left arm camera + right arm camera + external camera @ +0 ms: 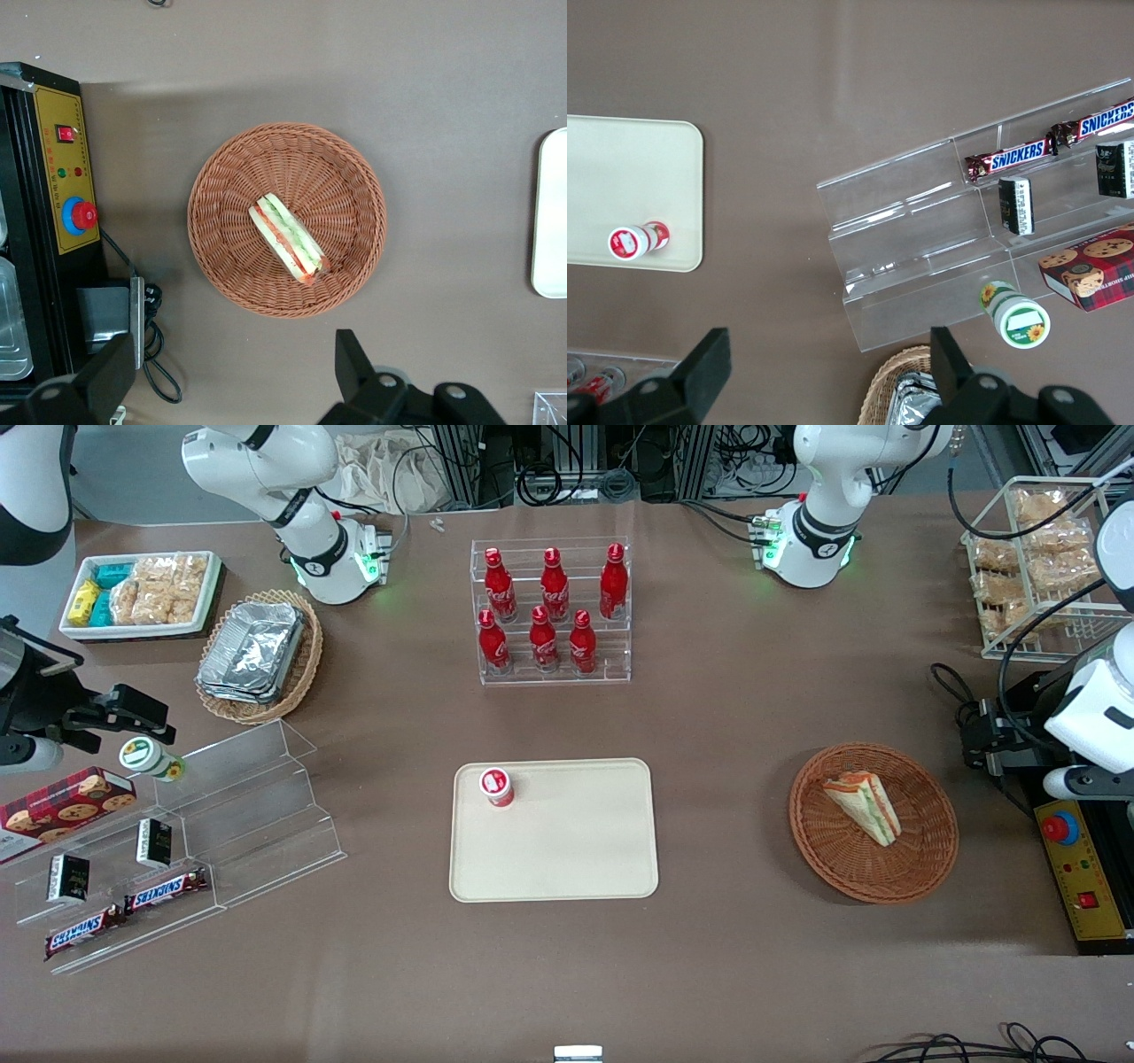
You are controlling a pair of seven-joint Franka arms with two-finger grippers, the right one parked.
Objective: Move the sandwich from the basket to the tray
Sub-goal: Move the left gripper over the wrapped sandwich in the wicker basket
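The sandwich [864,806] [288,237], a white-bread wedge with green, orange and red layers, lies in the round reddish-brown basket [815,841] [221,221]. The beige tray [567,841] [551,221] [620,177] sits flat beside the basket, toward the parked arm's end. My left gripper [988,737] [232,376] hangs well above the table. It is beside the basket, slightly farther from the front camera and toward the working arm's end. Its fingers [354,363] stand wide open with only bare tabletop between them, touching nothing.
A small red-and-white capped bottle [497,786] [633,241] stands on a tray corner. A black and yellow control box [1076,868] [62,177] with cables lies close to the basket. Farther back are a cola bottle rack [554,611] and a wire snack rack [1036,558].
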